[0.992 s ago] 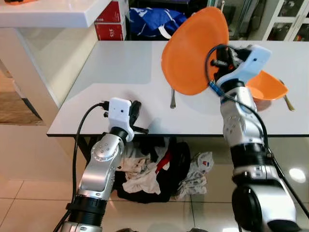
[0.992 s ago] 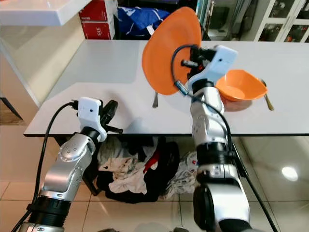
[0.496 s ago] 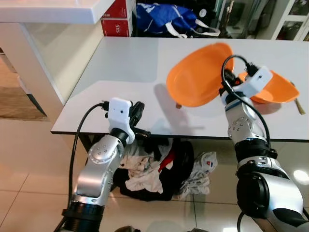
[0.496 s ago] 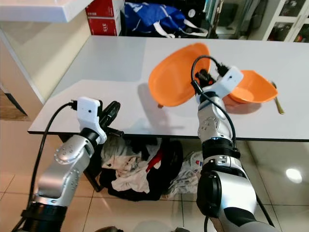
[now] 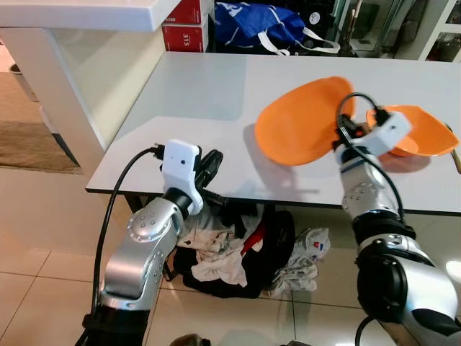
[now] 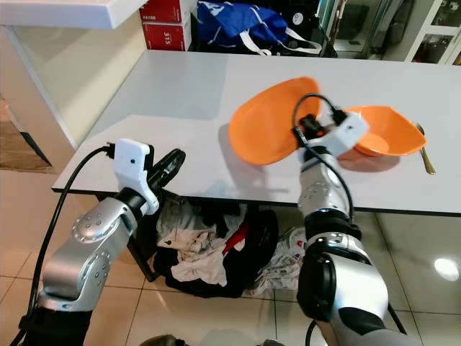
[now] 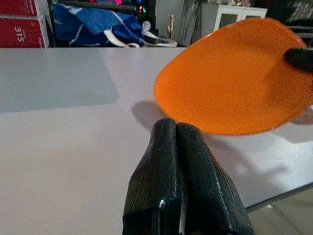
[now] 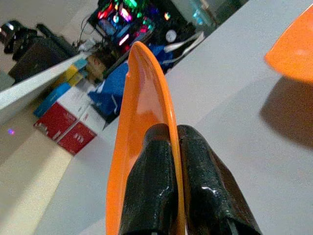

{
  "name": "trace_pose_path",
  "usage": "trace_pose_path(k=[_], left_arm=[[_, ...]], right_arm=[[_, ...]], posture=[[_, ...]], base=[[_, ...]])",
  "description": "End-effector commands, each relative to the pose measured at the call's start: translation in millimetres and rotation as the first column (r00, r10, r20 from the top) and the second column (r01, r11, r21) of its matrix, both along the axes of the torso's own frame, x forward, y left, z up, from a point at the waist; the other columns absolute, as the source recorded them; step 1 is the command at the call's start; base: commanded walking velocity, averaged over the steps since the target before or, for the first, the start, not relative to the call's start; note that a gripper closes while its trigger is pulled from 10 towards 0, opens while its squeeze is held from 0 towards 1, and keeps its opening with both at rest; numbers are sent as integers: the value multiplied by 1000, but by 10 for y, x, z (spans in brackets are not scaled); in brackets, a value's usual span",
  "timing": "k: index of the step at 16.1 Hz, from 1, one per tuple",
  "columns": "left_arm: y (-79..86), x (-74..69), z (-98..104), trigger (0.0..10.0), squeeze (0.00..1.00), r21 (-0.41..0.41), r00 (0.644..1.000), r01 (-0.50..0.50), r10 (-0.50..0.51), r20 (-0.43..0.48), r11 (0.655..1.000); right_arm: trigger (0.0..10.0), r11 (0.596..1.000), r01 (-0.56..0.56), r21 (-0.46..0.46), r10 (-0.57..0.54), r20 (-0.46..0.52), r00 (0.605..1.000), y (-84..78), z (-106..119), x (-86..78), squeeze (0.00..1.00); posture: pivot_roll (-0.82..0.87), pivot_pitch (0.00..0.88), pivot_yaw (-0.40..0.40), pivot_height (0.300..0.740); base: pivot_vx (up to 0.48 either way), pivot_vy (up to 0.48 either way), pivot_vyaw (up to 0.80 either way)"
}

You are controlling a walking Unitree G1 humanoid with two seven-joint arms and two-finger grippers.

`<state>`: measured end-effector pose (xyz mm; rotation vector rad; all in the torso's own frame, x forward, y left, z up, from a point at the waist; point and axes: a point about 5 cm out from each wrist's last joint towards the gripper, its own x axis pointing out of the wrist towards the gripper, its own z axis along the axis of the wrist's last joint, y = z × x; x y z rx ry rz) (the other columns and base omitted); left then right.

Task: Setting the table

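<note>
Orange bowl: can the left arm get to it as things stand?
Probably not. The orange bowl sits at the far right of the table, behind the tilted orange plate held in the right pincer. The left pincer, shut and empty, hovers at the near edge, so plate and right arm block the way.

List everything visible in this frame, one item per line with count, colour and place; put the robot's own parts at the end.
Plate: 1, orange, tilted above the table's middle, held by its rim.
Bowl: 1, orange, on the table to the right of the plate.
Spoon: 1, golden, on the table beside the bowl's right side.
Table: 1, white, in front of the robot.
Boxes: 2, red, stacked beyond the table's far left.
Bag: 1, blue, beyond the table's far edge.
Clothes pile: 1, mixed colours, on the floor under the table.
Right gripper: 1, black, shut on the plate's rim.
Left gripper: 1, black, shut, at the table's near edge.
</note>
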<state>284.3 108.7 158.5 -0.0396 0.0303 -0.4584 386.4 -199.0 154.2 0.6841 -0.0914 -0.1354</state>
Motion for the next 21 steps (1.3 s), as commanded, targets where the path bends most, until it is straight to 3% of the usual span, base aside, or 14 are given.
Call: trace_pose_path(k=[1, 3, 9, 17, 21], left_arm=[[-20, -21, 22, 10000, 0, 1, 1000, 10, -10, -1, 1000], [-34, -24, 20, 10000, 0, 2, 1000, 13, -13, -3, 1000], [-36, -30, 30, 10000, 0, 10, 1000, 24, -24, -7, 1000], [-42, -23, 43, 10000, 0, 13, 1000, 28, -28, -7, 1000], [-37, -15, 79, 10000, 0, 0, 1000, 15, -15, 3, 1000]], right_arm=[[0, 1000, 12, 14, -13, 68, 998, -30, 159, 46, 0], [0, 1000, 17, 11, -18, 72, 997, -49, 169, 50, 0], [0, 988, 151, -44, -149, 43, 988, -410, 126, -25, 0], [0, 975, 164, -152, -166, 1, 986, -440, -25, -90, 0], [0, 971, 151, -186, -155, -7, 988, -372, -77, -97, 0]], posture=[[4, 0, 32, 736], [2, 0, 33, 736], [2, 0, 46, 736], [-2, 0, 58, 736], [3, 0, 66, 736]], base=[[0, 0, 0], [0, 0, 0], [0, 0, 0], [0, 0, 0], [0, 0, 0]])
